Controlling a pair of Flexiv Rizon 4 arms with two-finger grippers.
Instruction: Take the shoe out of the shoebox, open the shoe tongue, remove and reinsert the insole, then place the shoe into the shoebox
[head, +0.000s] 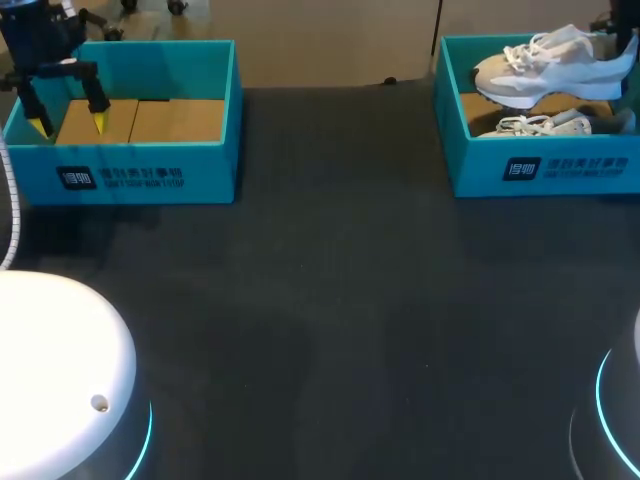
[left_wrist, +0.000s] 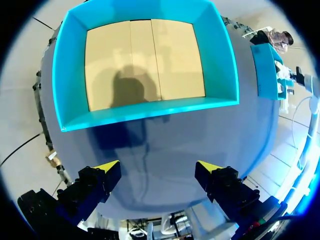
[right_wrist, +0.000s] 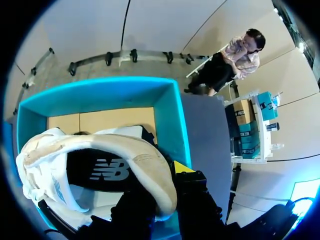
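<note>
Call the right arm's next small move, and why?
Probably carry the shoe over the shoebox wall to the table and lower it: the right gripper holds its heel above the rim, a second shoe lying beneath.

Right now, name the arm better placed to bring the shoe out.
Right. Its fingers grip the lifted shoe above its shoebox; the left fingers hang open by the other, empty box.

Your passage: dark table between the two teal boxes. Obstacles: left box walls; right shoebox walls, one shoe lying inside, raised shoe above it.
</note>
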